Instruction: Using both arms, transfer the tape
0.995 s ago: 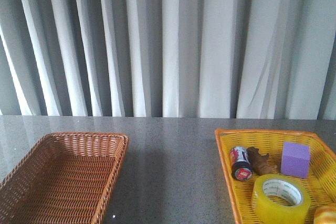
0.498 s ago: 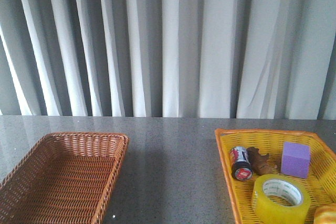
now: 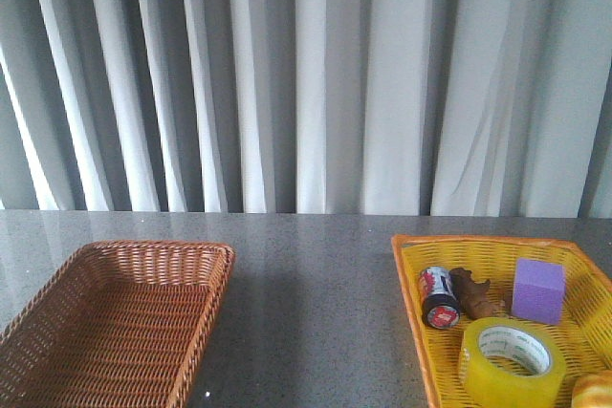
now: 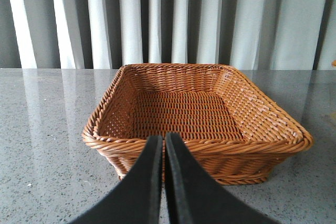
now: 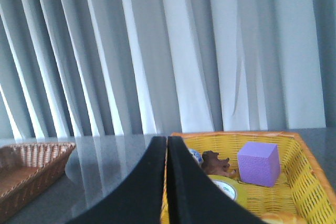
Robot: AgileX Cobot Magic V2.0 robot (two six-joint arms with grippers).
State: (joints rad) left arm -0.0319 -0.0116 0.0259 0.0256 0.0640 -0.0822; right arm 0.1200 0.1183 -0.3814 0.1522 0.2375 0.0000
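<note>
Tape [image 3: 510, 364] lies flat in the yellow tray [image 3: 409, 279] at the table's right, near its front edge, with a can [image 3: 439, 296] at its 10 o'clock, a brown figure [image 3: 474, 293] at 11 and a purple block [image 3: 537, 290] at 1. At far left sits a brown wicker basket [image 3: 115, 332], well apart from the tray. Left gripper [image 4: 164, 145] is pressed together facing the basket, and right gripper [image 5: 167, 148] is pressed together too, holding nothing, raised and facing the tray.

Smooth black tapered tool [image 4: 164, 145] fingers
</note>
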